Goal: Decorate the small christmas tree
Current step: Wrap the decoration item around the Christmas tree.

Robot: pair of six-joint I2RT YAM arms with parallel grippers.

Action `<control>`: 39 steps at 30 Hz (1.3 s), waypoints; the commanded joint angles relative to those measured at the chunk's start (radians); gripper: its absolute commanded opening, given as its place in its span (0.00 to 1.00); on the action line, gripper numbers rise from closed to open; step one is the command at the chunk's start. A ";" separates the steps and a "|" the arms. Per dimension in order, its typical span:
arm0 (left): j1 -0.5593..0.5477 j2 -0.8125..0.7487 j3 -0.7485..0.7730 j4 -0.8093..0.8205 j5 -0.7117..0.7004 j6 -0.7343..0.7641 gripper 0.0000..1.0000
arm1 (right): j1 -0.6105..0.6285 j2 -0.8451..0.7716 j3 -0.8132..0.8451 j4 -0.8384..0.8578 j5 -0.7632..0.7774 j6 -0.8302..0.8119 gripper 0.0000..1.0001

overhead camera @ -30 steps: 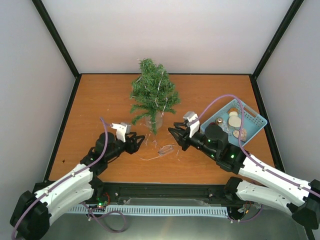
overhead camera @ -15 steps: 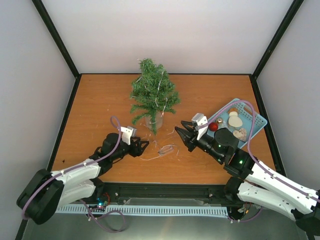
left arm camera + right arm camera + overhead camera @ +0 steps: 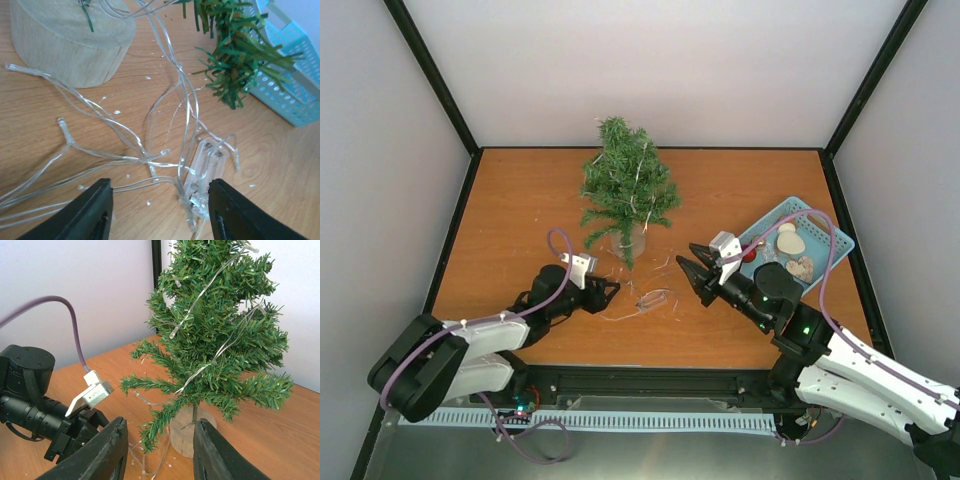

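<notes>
Black left fingers [image 3: 92,212], bushy tree [image 3: 625,190], clear wires [image 3: 150,160]

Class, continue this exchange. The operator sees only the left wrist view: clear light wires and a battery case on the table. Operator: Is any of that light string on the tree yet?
Observer: Yes; the right wrist view shows the light string winding around the small christmas tree.
Operator: Where is the right arm?
Observer: The right gripper sits right of the battery case, fingers apart, nothing between them.
Operator: What does the blue basket hold?
Observer: It holds ornaments, among them a red ball.
</notes>
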 commanded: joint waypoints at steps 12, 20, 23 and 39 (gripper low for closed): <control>-0.003 0.130 0.037 0.155 0.052 -0.026 0.57 | 0.009 -0.080 -0.037 -0.001 0.038 -0.043 0.39; -0.003 0.011 0.037 0.076 -0.069 0.014 0.04 | 0.008 -0.122 -0.050 -0.038 0.052 -0.051 0.39; -0.003 -0.035 0.052 0.020 -0.126 0.029 0.01 | 0.009 -0.139 -0.060 -0.046 0.056 -0.056 0.39; -0.003 0.135 0.062 0.249 0.113 -0.031 0.53 | 0.009 -0.164 -0.062 -0.047 0.069 -0.089 0.39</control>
